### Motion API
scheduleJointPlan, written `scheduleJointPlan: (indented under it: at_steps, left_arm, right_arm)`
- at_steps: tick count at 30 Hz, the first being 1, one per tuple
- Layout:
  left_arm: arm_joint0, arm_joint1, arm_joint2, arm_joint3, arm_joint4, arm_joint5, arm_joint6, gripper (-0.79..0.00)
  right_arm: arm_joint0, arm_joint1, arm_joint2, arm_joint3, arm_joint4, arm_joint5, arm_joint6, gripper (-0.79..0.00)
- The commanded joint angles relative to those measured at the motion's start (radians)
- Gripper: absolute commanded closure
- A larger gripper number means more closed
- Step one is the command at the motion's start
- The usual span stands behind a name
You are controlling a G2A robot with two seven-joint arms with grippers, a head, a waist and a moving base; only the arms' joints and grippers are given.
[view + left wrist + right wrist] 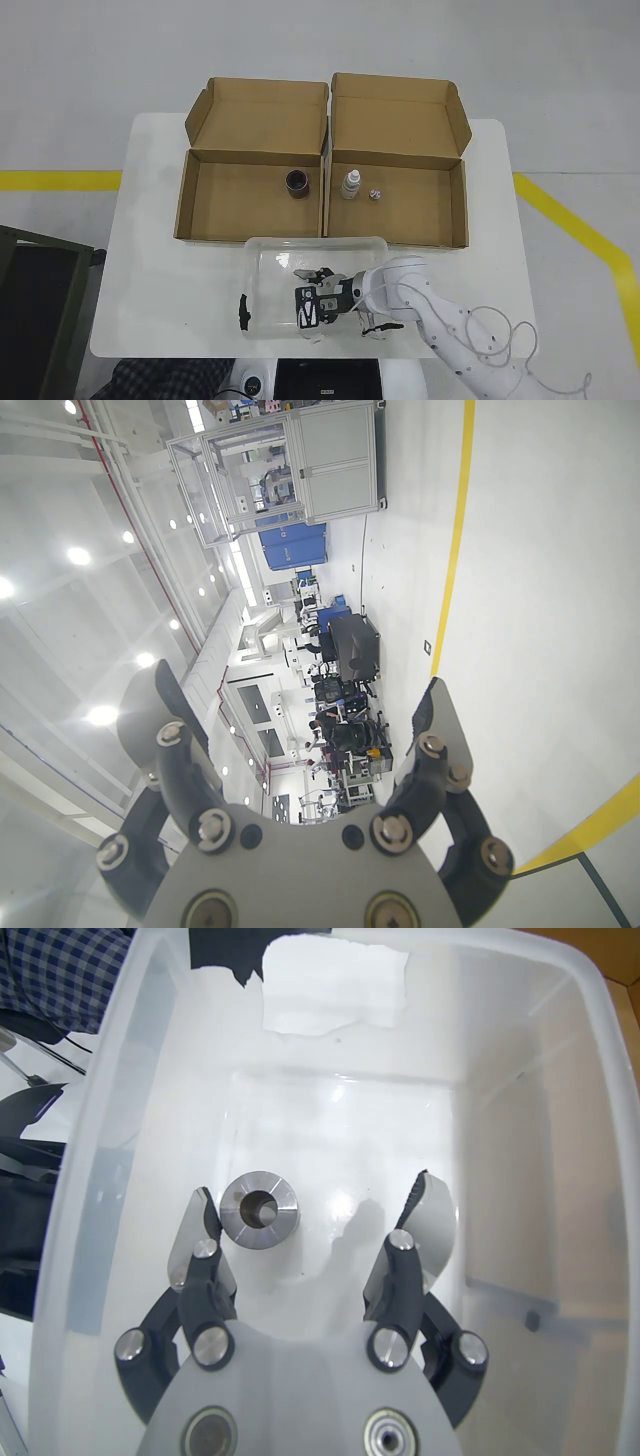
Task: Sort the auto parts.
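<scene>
My right gripper hangs open inside the clear plastic bin. A silver metal bushing with a centre hole stands on the bin floor, touching the inner side of one finger while the other finger stands well apart. In the top view the right gripper sits in the clear bin at the table's front. A dark ring-shaped part lies in the left cardboard box. A white bottle-shaped part and a small round part lie in the right cardboard box. My left gripper is open, pointing off into the room.
A black mark sits on the bin's left wall. A torn white label is stuck on the bin's left wall. White tabletop lies free to the left and right of the boxes.
</scene>
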State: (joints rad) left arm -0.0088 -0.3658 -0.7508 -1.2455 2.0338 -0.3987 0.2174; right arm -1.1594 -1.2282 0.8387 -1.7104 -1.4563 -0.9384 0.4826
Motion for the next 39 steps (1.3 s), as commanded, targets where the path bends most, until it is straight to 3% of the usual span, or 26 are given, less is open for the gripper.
scheduleJointPlan:
  at_steps: [1,6,11,14,18,30,39]
  left_arm:
    - [0.0,0.0,0.0,0.0,0.0,0.0,0.0,-0.785]
    - [0.0,0.0,0.0,0.0,0.0,0.0,0.0,-0.785]
    - [0.0,0.0,0.0,0.0,0.0,0.0,0.0,-0.785]
    - [0.0,0.0,0.0,0.0,0.0,0.0,0.0,-0.785]
    - [0.0,0.0,0.0,0.0,0.0,0.0,0.0,-0.785]
    - [0.0,0.0,0.0,0.0,0.0,0.0,0.0,-0.785]
    - [0.0,0.0,0.0,0.0,0.0,0.0,0.0,-0.785]
  right_arm:
    - [0.006,-0.001,-0.007,0.011,0.01,0.005,0.008,-0.591]
    - [0.021,-0.004,-0.029,0.032,0.021,0.002,0.009,-0.493]
    - [0.032,-0.005,-0.042,0.048,0.03,0.002,0.002,-0.332]
    - [0.038,-0.005,-0.046,0.053,0.038,-0.004,-0.006,-0.219]
    - [0.042,-0.004,-0.044,0.063,0.074,-0.009,-0.017,0.0]
    - [0.076,-0.006,-0.043,0.047,0.18,-0.004,-0.055,0.0]
    - [0.059,0.001,0.023,-0.02,0.228,0.042,-0.234,0.0]
